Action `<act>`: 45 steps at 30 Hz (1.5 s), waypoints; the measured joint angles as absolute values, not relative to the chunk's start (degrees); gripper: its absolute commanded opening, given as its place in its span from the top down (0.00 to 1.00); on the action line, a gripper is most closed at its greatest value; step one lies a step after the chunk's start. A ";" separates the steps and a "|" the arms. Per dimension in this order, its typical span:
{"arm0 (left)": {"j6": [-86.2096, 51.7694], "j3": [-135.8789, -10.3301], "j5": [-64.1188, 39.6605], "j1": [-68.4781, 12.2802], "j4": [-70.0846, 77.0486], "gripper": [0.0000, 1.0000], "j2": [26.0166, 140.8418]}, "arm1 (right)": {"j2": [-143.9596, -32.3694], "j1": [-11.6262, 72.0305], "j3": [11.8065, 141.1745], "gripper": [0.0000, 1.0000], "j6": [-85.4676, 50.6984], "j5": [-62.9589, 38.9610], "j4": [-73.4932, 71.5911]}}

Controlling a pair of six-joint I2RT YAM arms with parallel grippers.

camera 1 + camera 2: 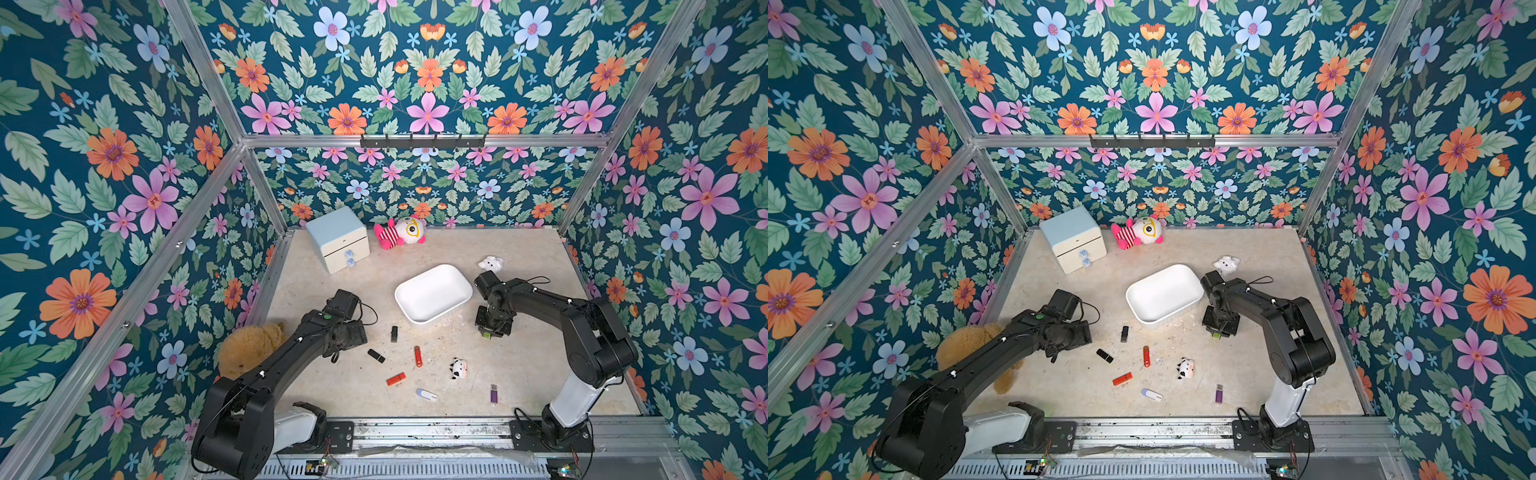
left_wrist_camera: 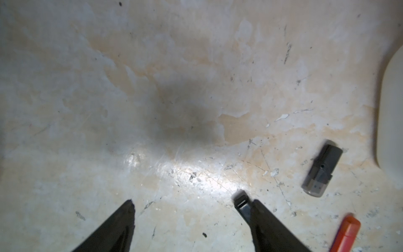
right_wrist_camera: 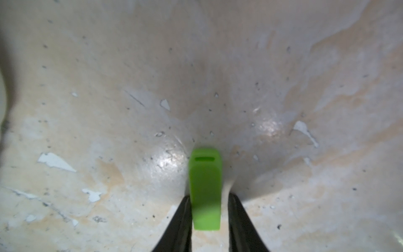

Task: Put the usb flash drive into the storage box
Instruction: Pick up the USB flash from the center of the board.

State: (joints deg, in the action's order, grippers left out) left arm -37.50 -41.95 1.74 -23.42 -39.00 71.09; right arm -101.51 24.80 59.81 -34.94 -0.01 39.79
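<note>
Drives are lying loose on the near side of the storage box (image 1: 432, 293). Farthest from it are a purple drive (image 1: 493, 394) and a white drive (image 1: 427, 395), then an orange-red drive (image 1: 395, 379), a red drive (image 1: 418, 356) and a black drive (image 1: 376, 355). A dark grey drive (image 1: 394, 333) is lying closest to its near wall.

Also on that near side, the left gripper (image 2: 194, 209) is hovering over bare table with its jaws spread wide, holding nothing.

Just beside the box's short end, the right gripper (image 3: 209, 197) is pointing down with the green flash drive (image 3: 205, 189) sitting between its jaws. The jaws are standing narrow around it: 1 is touching and a pale sliver is showing at the other, so I cannot tell whether the drive is pinched.

That drive is looking light, stiff and smooth, so it is likely to slip or pivot if caught by an end. The safest hold is probably across its 2 long sides, near the middle.

The storage box is sitting empty, its white floor bare. Beyond it, the cabinet (image 1: 338, 239) is standing with its 2 drawers apparently shut, hiding whatever is inside.
</note>
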 measured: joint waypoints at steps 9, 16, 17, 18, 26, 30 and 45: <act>-40.34 -43.64 3.75 -28.77 -40.73 0.14 75.40 | -101.75 24.71 59.35 0.94 -34.54 -0.43 39.55; -42.09 -45.06 4.58 -32.53 -40.75 0.14 79.02 | -101.60 24.71 59.02 0.96 -34.30 -0.49 39.20; -42.35 -45.58 4.69 -33.06 -40.73 0.14 79.72 | -101.60 24.71 58.98 0.96 -34.22 -0.49 39.18; -42.68 -45.91 4.86 -33.39 -40.64 0.14 80.16 | -101.58 24.71 58.98 0.96 -34.15 -0.49 39.18; -44.62 -47.53 5.78 -37.63 -39.88 0.13 84.44 | -101.38 24.71 58.85 0.96 -33.74 -0.54 39.07; -45.01 -47.99 5.98 -39.31 -39.33 0.13 86.83 | -101.38 24.71 58.83 0.97 -33.71 -0.56 39.05; -46.50 -43.90 5.72 -41.71 -38.13 0.36 85.45 | -101.14 24.73 58.65 0.98 -33.28 -0.56 38.92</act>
